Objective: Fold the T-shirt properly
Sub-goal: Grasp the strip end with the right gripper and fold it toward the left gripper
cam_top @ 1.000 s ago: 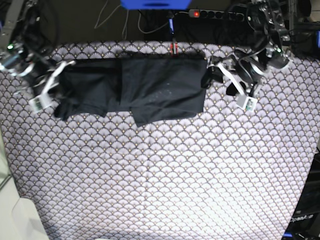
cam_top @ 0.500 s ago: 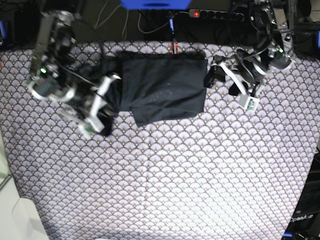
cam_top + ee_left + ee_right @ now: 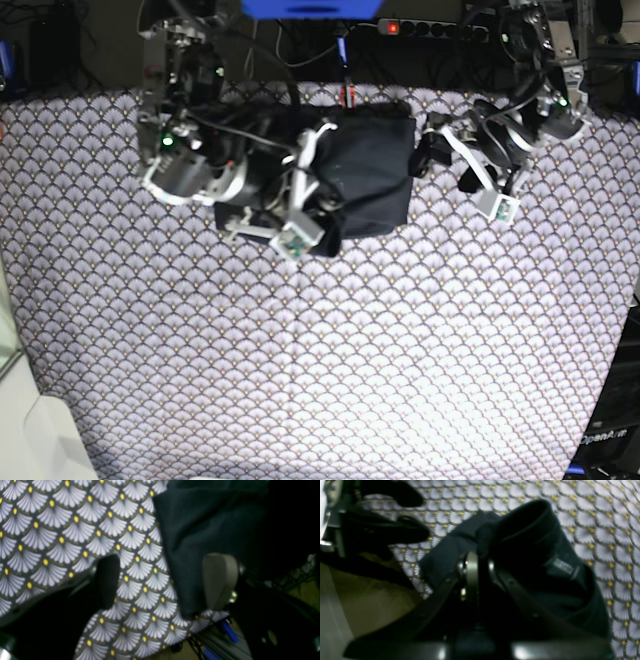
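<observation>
The T-shirt [image 3: 370,170] lies near the far edge of the worktop [image 3: 330,380], about midway along it, on the scallop-patterned tablecloth [image 3: 300,350] that covers the whole surface. Only a dark, roughly square bundle of it shows in the base view, since the right arm reaches over its left part.

The right gripper [image 3: 310,205] sits over the near left part of the bundle. In the right wrist view its jaws are pressed together on a gathered fold of the T-shirt [image 3: 470,542], and the cloth rises from the pinch and curls over in a loose roll. A small sewn label [image 3: 562,567] shows on the fabric just beside the jaws, and the patterned tablecloth [image 3: 595,517] lies beyond.

The left gripper [image 3: 455,165] hangs just off the right edge of the T-shirt, towards the far right corner of the worktop. In the left wrist view its jaws are spread wide: the dark finger [image 3: 107,580] stands over bare tablecloth [image 3: 50,530], while the pale finger [image 3: 220,577] sits at the edge of the T-shirt [image 3: 200,530]. The fabric's corner falls between the two fingers without being gripped. Whether the pale finger touches the cloth cannot be told. A power strip [image 3: 430,28] lies beyond the far edge.
</observation>
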Controlling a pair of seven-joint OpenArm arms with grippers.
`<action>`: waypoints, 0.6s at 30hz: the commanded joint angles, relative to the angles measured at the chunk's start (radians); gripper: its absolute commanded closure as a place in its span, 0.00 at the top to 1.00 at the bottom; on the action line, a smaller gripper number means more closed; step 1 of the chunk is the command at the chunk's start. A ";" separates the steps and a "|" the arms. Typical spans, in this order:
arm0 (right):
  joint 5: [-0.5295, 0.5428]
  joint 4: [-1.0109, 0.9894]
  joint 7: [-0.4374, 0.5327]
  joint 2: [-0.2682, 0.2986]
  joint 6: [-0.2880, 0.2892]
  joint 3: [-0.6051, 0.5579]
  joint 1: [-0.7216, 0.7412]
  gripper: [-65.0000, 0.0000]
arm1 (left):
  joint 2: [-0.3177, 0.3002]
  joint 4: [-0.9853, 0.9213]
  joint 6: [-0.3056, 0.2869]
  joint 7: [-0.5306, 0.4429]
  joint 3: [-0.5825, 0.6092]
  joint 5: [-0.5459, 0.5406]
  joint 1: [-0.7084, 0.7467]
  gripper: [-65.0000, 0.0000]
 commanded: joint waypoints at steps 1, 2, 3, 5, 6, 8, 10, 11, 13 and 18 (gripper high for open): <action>0.026 0.009 0.024 -0.010 0.000 -0.015 0.016 0.02 | -0.007 0.015 -0.004 -0.018 -0.004 -0.017 -0.007 0.78; 0.026 0.001 0.026 -0.012 0.000 -0.029 0.016 0.02 | -0.007 0.015 -0.004 -0.018 -0.004 -0.017 -0.004 0.78; 0.026 -0.005 0.026 -0.016 0.000 -0.043 0.019 0.02 | -0.007 0.015 -0.006 -0.018 -0.004 -0.017 -0.004 0.78; 0.026 -0.014 0.027 -0.027 0.000 -0.061 0.022 0.02 | -0.007 0.015 -0.006 -0.018 -0.004 -0.017 -0.003 0.78; 0.026 -0.016 0.027 -0.032 0.000 -0.067 0.030 0.02 | -0.007 0.015 -0.006 -0.018 -0.004 -0.017 -0.003 0.78; 0.026 -0.017 0.029 -0.038 0.000 -0.098 0.050 0.02 | -0.007 0.015 -0.006 -0.020 -0.004 -0.020 -0.003 0.78; 0.026 -0.017 0.031 -0.055 0.000 -0.121 0.058 0.02 | -0.007 0.015 -0.006 -0.020 -0.004 -0.021 -0.001 0.78; 0.026 -0.017 0.032 -0.055 0.000 -0.132 0.069 0.02 | -0.007 0.015 -0.006 -0.020 -0.004 -0.018 -0.001 0.78; 0.026 -0.020 0.032 -0.055 0.000 -0.155 0.082 0.02 | -0.007 0.015 -0.006 -0.020 -0.004 -0.018 -0.001 0.78; 0.026 -0.109 0.035 -0.055 0.000 -0.210 0.110 0.02 | -0.005 0.024 -0.007 -0.015 -0.065 -0.028 0.002 0.78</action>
